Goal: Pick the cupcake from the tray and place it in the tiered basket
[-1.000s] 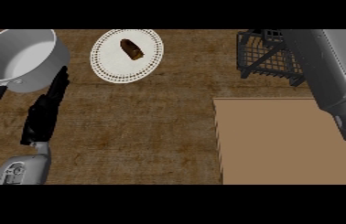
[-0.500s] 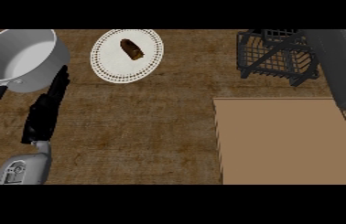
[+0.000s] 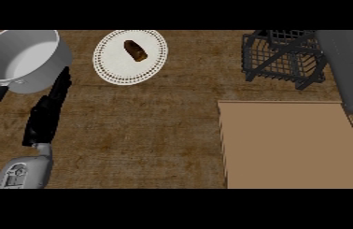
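While the cupcake [image 3: 135, 50] is lying on the far white tray [image 3: 110, 69], the left hand [image 3: 47, 112] is resting straight-fingered beside the pot [image 3: 31, 60]; right hand unseen.

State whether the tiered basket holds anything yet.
Empty: only bare wire shows in the tiered basket. The brown cupcake lies on the white tray.

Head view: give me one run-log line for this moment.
left hand: open, resting at left edge | right hand: not visible | tray: no cupcake visible | tiered basket: no cupcake visible | plate: brown item
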Tool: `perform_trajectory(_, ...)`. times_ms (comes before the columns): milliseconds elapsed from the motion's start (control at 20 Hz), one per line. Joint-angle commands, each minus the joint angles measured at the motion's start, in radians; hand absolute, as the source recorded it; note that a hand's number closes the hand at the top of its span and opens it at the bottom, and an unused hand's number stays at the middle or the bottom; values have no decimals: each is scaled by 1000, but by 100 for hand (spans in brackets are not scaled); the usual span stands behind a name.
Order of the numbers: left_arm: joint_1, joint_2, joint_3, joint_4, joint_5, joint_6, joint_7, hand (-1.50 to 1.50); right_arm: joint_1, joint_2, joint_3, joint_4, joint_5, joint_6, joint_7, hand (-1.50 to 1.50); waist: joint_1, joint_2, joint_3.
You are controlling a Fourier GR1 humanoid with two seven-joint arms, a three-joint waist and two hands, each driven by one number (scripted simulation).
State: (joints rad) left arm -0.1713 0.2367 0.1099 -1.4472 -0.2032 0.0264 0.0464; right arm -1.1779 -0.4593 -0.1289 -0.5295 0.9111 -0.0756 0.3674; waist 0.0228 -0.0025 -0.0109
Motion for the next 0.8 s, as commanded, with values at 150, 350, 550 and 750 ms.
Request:
perform_trajectory(150,24,-47,-41,-72,-22,23,60,0,57,14,-92,19,-79,-87,-50,-150,-5,6,12)
perform_trajectory(350,-5,-33,-24,-9,-35,30,28,0,63,6,-141,-23,-128,-157,-108,-150,-15,7,11)
perform_trajectory(550,28,-1,13,1,-5,-2,-12,0,61,-46,-176,-89,-163,-171,-118,-150,-17,4,11)
perform_trajectory(750,48,18,46,-23,16,-11,-5,0,123,-71,-188,-208,-182,-164,-40,-150,-32,-4,11)
